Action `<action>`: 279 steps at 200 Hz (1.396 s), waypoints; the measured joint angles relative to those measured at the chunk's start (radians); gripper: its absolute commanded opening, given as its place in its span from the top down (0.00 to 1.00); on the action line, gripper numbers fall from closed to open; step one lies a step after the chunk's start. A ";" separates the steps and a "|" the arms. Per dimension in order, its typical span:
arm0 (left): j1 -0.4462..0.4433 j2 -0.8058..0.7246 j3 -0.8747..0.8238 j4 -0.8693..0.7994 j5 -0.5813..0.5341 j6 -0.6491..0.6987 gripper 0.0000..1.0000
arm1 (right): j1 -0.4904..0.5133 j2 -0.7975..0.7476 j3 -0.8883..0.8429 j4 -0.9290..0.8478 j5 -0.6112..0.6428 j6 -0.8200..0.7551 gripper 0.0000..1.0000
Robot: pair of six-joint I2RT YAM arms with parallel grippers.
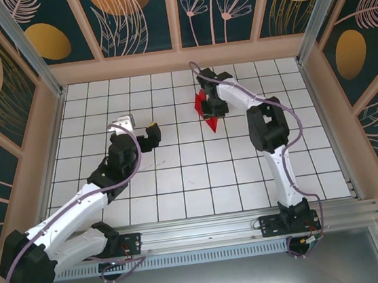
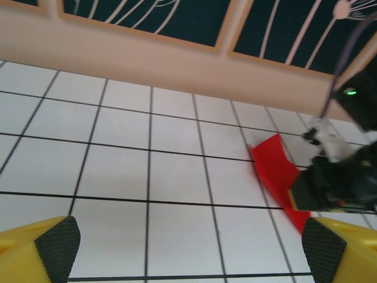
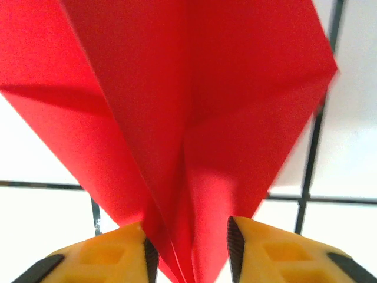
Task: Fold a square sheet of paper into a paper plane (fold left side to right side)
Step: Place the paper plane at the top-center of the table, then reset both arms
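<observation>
One red paper plane (image 1: 210, 120) sits on the white tiled table (image 1: 179, 177), toward the far side and just right of centre. From above, its long axis runs near to far, with the sharp tip toward the near edge. The middle and right side are covered by the right gripper (image 1: 207, 105), so the tail end cannot be fully made out, nor whether the plane lies flat or stands tilted on an edge. In the right wrist view the plane (image 3: 194, 118) spreads out from between the right gripper (image 3: 191, 253), its centre crease running straight away from the camera and its flaps cut off at the top and left of the picture. The yellow fingers (image 3: 150, 256) are partly open, wider apart than the thin folded edge between them, and the paper reaches about to both pads. In the left wrist view the plane (image 2: 272, 168) is a slanted red strip, its right side partly hidden behind the dark, blurred right gripper (image 2: 336, 186). The left gripper (image 1: 149, 136) hangs over bare tiles to the left, well apart from the plane. Its fingertips (image 2: 57, 244) are spread fully open in the near corners of the left wrist view, and the left gripper (image 2: 188, 253) holds and touches nothing.
</observation>
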 measured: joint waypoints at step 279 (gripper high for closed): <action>0.425 0.130 -0.515 0.898 -0.045 0.465 0.01 | -0.455 -0.771 -1.795 2.138 0.027 -0.251 0.01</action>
